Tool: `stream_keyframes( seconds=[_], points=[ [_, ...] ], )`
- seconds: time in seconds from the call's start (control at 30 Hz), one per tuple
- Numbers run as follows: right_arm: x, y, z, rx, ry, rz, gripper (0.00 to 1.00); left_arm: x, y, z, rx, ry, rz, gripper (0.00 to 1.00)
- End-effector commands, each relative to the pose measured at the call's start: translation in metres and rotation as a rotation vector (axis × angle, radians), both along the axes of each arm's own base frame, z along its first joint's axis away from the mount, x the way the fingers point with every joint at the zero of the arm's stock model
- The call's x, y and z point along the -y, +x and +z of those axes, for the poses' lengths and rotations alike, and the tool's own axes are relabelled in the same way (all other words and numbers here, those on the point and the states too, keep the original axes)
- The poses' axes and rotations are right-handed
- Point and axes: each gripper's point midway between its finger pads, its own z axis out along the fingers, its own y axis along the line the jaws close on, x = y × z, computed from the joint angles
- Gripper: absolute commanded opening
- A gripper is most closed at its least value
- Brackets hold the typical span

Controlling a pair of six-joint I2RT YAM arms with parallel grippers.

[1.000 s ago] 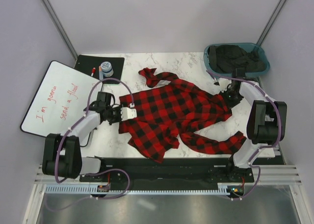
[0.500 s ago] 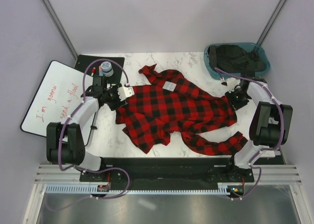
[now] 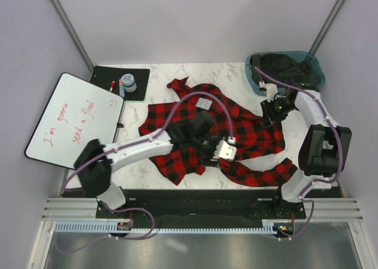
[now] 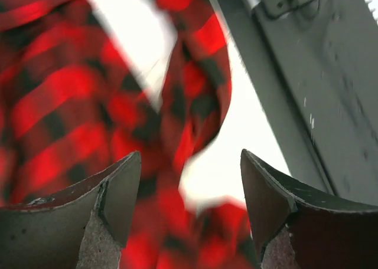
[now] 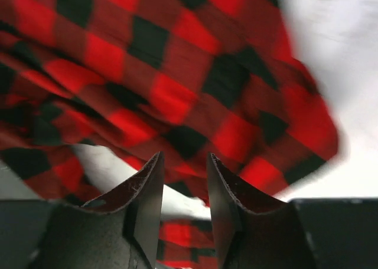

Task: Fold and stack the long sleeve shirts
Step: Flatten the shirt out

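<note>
One long sleeve shirt [image 3: 251, 130], red-and-black check, lies spread on the marble table, its white neck label [image 3: 204, 103] facing up. One sleeve [image 3: 260, 173] trails along the front edge. My left arm reaches across the shirt. My left gripper [image 3: 227, 150] hovers over its lower middle, open and holding nothing. In the left wrist view the left gripper [image 4: 190, 163] has blurred check cloth [image 4: 71, 98] below it. My right gripper [image 3: 273, 108] is at the shirt's right edge. The right gripper [image 5: 184, 163] stands a little open above the fabric [image 5: 177, 74], with nothing between its fingers.
A teal bin [image 3: 316, 74] holding dark clothing [image 3: 283, 68] stands at the back right. A whiteboard [image 3: 74, 118] leans off the table's left side. Behind it a black mat [image 3: 103, 75] carries a jar [image 3: 127, 81] and a red marker [image 3: 111, 85]. The black base rail [image 4: 331, 104] runs along the front edge.
Both grippers have opened and let go of the shirt. My left arm swung from the shirt's left edge across to its lower middle. The right gripper moved slightly inward.
</note>
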Motion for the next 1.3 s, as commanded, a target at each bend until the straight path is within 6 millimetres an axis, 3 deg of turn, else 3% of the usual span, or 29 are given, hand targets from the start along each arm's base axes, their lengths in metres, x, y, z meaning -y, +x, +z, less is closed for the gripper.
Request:
stream_keyframes(
  seconds=[0.0, 0.03, 0.17, 0.2, 0.23, 0.3, 0.33, 0.4, 0.43, 0.47, 0.53, 0.57, 0.67, 0.7, 0.87, 0.9, 0.97, 1.0, 1.03, 1.13, 1.2, 1.23, 1.27],
  points=[
    [-0.052, -0.018, -0.024, -0.127, 0.175, 0.047, 0.40, 0.071, -0.016, -0.027, -0.063, 0.023, -0.053, 0.76],
    [-0.057, -0.014, -0.031, -0.121, 0.168, 0.057, 0.39, 0.086, -0.015, -0.022, -0.047, 0.007, -0.068, 0.77],
    [-0.056, -0.018, -0.055, -0.165, 0.120, 0.061, 0.36, 0.117, -0.019, -0.058, -0.059, 0.062, -0.091, 0.77],
    [-0.054, -0.017, -0.058, -0.166, 0.109, 0.057, 0.36, 0.126, -0.015, -0.058, -0.058, 0.062, -0.073, 0.76],
    [-0.048, -0.017, -0.066, -0.180, 0.074, 0.051, 0.36, 0.128, -0.012, -0.078, -0.070, 0.100, -0.058, 0.74],
    [-0.042, -0.015, -0.074, -0.182, 0.046, 0.040, 0.36, 0.127, -0.006, -0.091, -0.054, 0.132, -0.036, 0.67],
    [-0.039, -0.016, -0.081, -0.198, 0.030, 0.037, 0.36, 0.125, -0.005, -0.096, -0.049, 0.147, -0.035, 0.49],
    [-0.035, -0.013, -0.086, -0.201, 0.010, 0.027, 0.36, 0.111, -0.010, -0.101, -0.059, 0.203, -0.055, 0.25],
    [-0.033, -0.014, -0.090, -0.213, -0.001, 0.028, 0.36, 0.106, -0.011, -0.094, -0.073, 0.206, -0.053, 0.04],
    [-0.033, -0.013, -0.092, -0.212, -0.006, 0.030, 0.36, 0.102, -0.016, -0.063, -0.108, 0.150, -0.069, 0.02],
    [-0.030, -0.012, -0.095, -0.215, -0.021, 0.030, 0.37, 0.089, -0.030, -0.028, -0.156, 0.093, -0.107, 0.02],
    [-0.029, -0.012, -0.095, -0.212, -0.030, 0.035, 0.37, 0.081, -0.042, 0.026, -0.152, -0.021, -0.154, 0.02],
    [-0.025, -0.010, -0.097, -0.208, -0.048, 0.032, 0.37, 0.063, -0.068, 0.091, -0.174, -0.152, -0.226, 0.02],
    [-0.024, -0.009, -0.097, -0.202, -0.055, 0.029, 0.37, 0.053, -0.078, 0.121, -0.172, -0.207, -0.237, 0.02],
    [-0.017, -0.001, -0.099, -0.179, -0.096, 0.025, 0.38, 0.035, -0.100, 0.173, -0.236, -0.309, -0.251, 0.02],
    [-0.015, 0.000, -0.100, -0.175, -0.106, 0.023, 0.38, 0.032, -0.105, 0.173, -0.244, -0.321, -0.275, 0.02],
    [-0.015, 0.001, -0.100, -0.173, -0.108, 0.021, 0.39, 0.023, -0.118, 0.194, -0.204, -0.423, -0.349, 0.04],
    [-0.015, 0.000, -0.099, -0.175, -0.108, 0.021, 0.39, 0.019, -0.122, 0.177, -0.223, -0.410, -0.359, 0.05],
    [-0.015, 0.000, -0.099, -0.175, -0.108, 0.021, 0.40, 0.011, -0.129, 0.177, -0.209, -0.426, -0.391, 0.13],
    [-0.016, -0.003, -0.093, -0.168, -0.101, 0.042, 0.44, 0.005, -0.144, 0.142, -0.224, -0.350, -0.441, 0.30],
    [-0.016, -0.003, -0.081, -0.146, -0.099, 0.050, 0.47, -0.001, -0.140, 0.122, -0.247, -0.263, -0.385, 0.46],
    [-0.017, -0.002, -0.075, -0.131, -0.098, 0.054, 0.50, 0.000, -0.123, 0.111, -0.218, -0.224, -0.284, 0.48],
    [-0.017, 0.000, -0.068, -0.115, -0.098, 0.055, 0.50, -0.011, -0.103, 0.111, -0.221, -0.224, -0.199, 0.48]
  ],
)
